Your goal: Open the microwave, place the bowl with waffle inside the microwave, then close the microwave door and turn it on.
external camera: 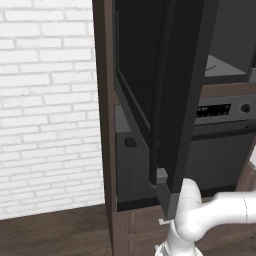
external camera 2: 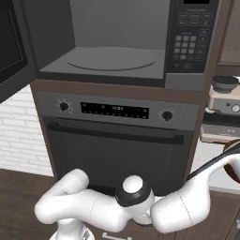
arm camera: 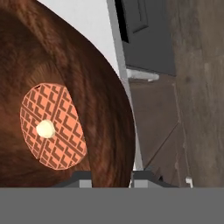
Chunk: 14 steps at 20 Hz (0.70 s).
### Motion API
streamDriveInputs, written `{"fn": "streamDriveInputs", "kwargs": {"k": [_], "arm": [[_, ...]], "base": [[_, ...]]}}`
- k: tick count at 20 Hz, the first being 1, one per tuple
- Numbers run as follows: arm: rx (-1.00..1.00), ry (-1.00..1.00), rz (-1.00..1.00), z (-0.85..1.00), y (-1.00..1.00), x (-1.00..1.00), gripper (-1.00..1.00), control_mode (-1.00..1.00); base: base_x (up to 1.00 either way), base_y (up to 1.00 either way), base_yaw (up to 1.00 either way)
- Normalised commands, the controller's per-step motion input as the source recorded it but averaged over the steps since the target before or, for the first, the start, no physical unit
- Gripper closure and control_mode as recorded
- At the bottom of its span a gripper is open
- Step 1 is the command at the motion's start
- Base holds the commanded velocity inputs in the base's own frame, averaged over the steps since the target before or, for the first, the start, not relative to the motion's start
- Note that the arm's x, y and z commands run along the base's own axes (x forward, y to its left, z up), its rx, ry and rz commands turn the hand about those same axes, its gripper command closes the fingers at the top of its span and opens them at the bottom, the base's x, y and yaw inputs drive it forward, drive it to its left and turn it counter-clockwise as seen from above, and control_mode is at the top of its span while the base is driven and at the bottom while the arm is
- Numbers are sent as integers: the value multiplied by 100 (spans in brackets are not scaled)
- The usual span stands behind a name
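Note:
In the hand view the brown bowl sits close under the hand, holding a round orange waffle with a pale dab of butter on it. My gripper is shut on the bowl's rim, one fingertip on each side of the wall. In the right base view the bowl shows at the right edge, where my arm reaches. The microwave stands open, its turntable bare and its keypad to the right. The microwave door is swung out to the left.
Below the microwave is the oven, with knobs, a display strip and a long handle bar. A small appliance stands on the counter at the right. A white brick wall lies left of the cabinet.

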Motion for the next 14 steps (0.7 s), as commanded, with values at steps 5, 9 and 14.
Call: {"fn": "streamDriveInputs", "kwargs": {"k": [5,9,14], "arm": [[-1,-13,-23,47,5,-94,100,-100],[-4,-25,-2,59,55,-79,100,-100],[-9,-24,0,29,89,-76,100,-100]], "base": [[0,0,0],[0,0,0],[0,0,0]]}}
